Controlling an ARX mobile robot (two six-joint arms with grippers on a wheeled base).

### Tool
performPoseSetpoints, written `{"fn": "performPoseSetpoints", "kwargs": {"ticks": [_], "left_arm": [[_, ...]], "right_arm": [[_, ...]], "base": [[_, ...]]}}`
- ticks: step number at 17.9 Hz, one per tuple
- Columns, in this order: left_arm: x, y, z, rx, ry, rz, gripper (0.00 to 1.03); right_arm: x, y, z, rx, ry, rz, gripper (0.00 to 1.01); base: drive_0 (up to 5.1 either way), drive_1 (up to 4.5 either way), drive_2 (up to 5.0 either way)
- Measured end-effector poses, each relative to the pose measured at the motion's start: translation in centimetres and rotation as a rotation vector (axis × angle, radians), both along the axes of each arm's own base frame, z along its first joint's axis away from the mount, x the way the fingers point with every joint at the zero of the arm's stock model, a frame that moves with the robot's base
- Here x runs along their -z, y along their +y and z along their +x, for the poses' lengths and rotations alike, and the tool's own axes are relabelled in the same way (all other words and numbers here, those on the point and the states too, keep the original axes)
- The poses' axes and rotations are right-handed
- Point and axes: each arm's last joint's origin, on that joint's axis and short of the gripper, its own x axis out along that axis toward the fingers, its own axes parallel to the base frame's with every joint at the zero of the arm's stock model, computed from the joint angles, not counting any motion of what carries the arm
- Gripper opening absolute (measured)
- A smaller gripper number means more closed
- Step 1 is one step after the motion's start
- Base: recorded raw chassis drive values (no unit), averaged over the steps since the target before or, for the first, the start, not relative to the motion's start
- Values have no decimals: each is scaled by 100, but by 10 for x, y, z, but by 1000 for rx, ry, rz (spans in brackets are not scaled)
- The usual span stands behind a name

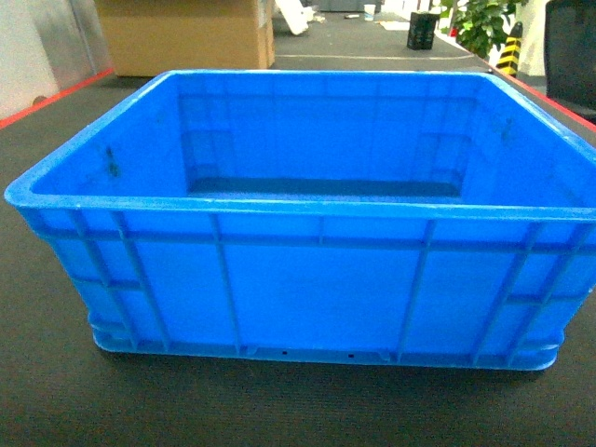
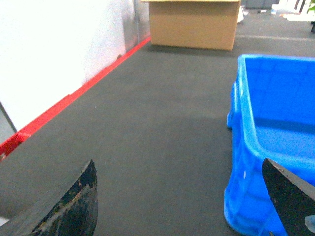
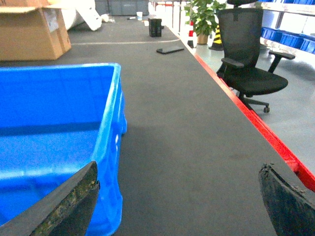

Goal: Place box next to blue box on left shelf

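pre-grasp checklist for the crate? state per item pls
1. Crate upright and empty: ok.
2. Left gripper open, beside the crate's left wall, not touching: ok.
3. Right gripper open; one finger overlaps the right rim, contact: cannot tell.
4. Grip on crate: not ok, neither gripper holds it.
5. Shelf and second blue box in sight: ok, in the right wrist view.
6. Cardboard box well behind crate: ok.

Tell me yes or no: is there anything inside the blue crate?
No, the head view shows the box with a bare blue inner floor and nothing lying in it.
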Motion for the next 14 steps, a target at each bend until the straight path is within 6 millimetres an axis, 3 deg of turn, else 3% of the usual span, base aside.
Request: {"fn": "performPoseSetpoints", "kwargs": {"ticks": [1, 3, 6, 10, 14], "left_arm": [[-43, -8, 48, 69, -24, -6, 98], [-53, -17, 98, 118, 41, -22, 98], [-45, -27, 152, 129, 153, -19, 98], [-13, -35, 190, 132, 294, -3, 98], [8, -35, 207, 122, 352, -26, 98]], "right_arm": [[-51, 2, 46, -58, -7, 47, 98], [-63, 7, 94, -133, 102, 91, 98], [-57, 20, 148, -166, 241, 113, 98], [-36, 28, 193, -164, 377, 136, 98], [-7, 32, 214, -156, 478, 155, 98]], "base": [[0, 0, 0], [0, 0, 0], [0, 0, 0], [0, 0, 0], [0, 0, 0]]}}
